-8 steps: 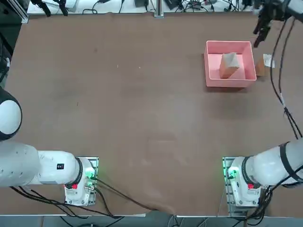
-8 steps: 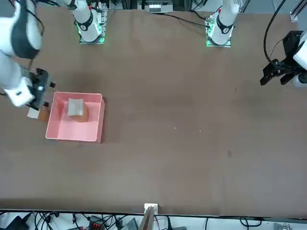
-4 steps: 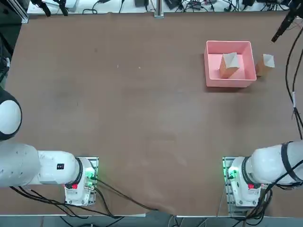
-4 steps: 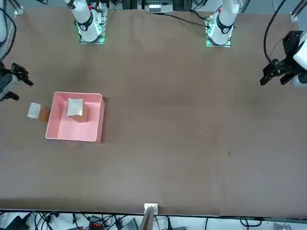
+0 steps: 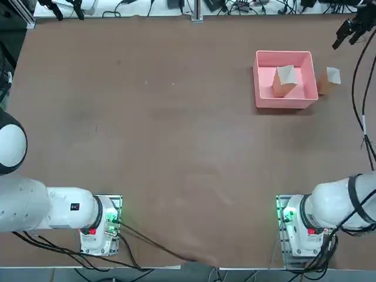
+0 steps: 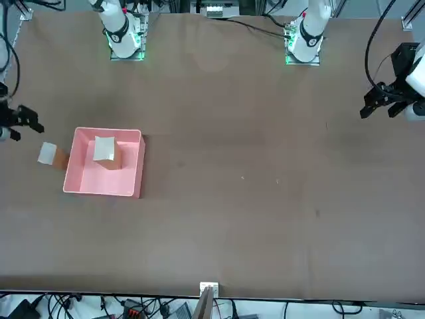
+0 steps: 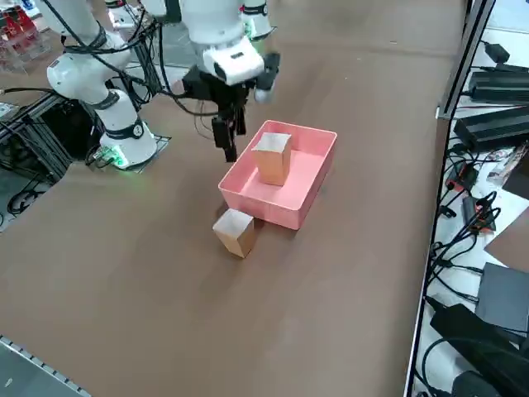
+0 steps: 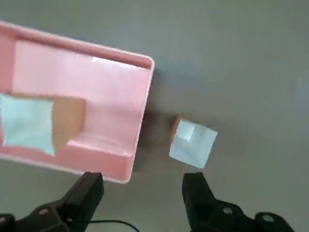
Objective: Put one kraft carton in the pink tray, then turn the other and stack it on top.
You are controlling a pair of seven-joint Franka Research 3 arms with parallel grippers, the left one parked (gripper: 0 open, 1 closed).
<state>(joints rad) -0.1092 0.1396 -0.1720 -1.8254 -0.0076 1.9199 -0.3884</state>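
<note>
Two small box-shaped cartons were in sight, both tan-brown cardboard with a pale, whitish face turned upward. The inner carton (image 5: pixel 284 81) stood inside the square pink tray (image 5: pixel 267 73), on its flat bottom and within the low raised walls. The outer carton (image 5: pixel 328 80) rested on the brown table (image 5: pixel 176 147), just outside the tray's right wall. The pale faces looked smooth against the plain brown sides.

The right gripper (image 8: pixel 142 180) was open, its two black fingers (image 8: pixel 91 186) well apart and neither carton between them. It hung above the table, off to the right of the tray.

The wrist view showed a strip of table between the outer carton and the tray, while the top view made the two look almost joined. It also showed a bright patch on the outer carton's pale face, plus a narrow brown side, but it cut off part of the tray and the edge of the inner carton's pale face. The right side view gave the brown sides of both cartons more fully, and there the inner carton looked tall. That view also caught the dark gripper hanging beyond the tray's edge, whereas the top view had it up at the picture's right edge.
</note>
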